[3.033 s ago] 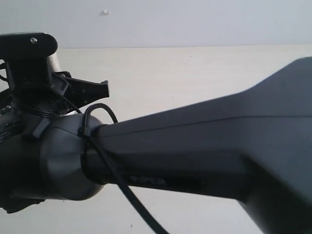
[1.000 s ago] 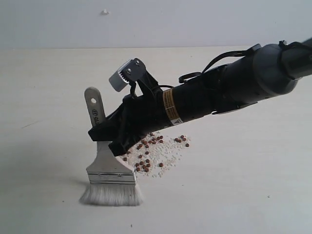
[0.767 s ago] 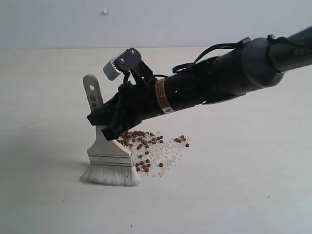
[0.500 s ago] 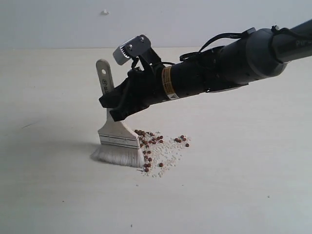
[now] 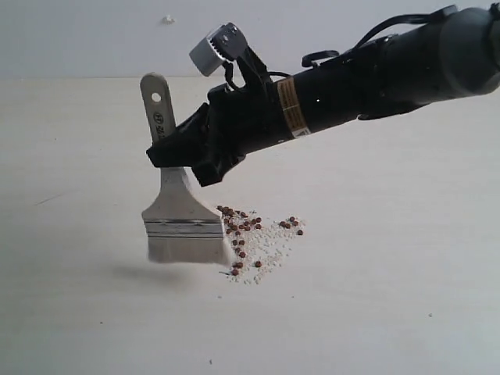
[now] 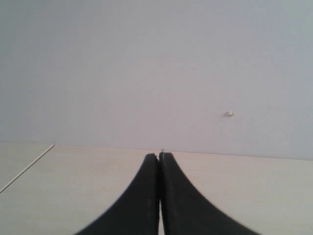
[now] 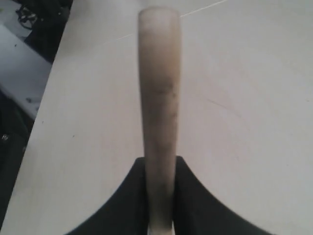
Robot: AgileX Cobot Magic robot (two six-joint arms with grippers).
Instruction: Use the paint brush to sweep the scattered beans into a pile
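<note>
Exterior view: most of the sweeping is judged done. The brush (image 5: 181, 223) is held left of centre, its bristles blurred and seemingly just clear of the worktop (image 5: 391, 305), with a shadow beneath. At 3 o'clock from the bristles, just beside them, the beans (image 5: 238, 228) are gathered with pale grains into a loose pile (image 5: 262, 244). A small cluster sits slightly apart at the pile's 2 o'clock edge, so a tidying stroke or two is judged left. The brush's long axis is close to upright, with the handle end pointing to about 11 o'clock and the bristles to 6. The handle is pinched mid-length by the right end effector (image 5: 187, 160), which reaches in from 2 o'clock. In the left wrist view the left end effector (image 6: 159, 159) is seen pressed together and empty, with no beans in sight.
</note>
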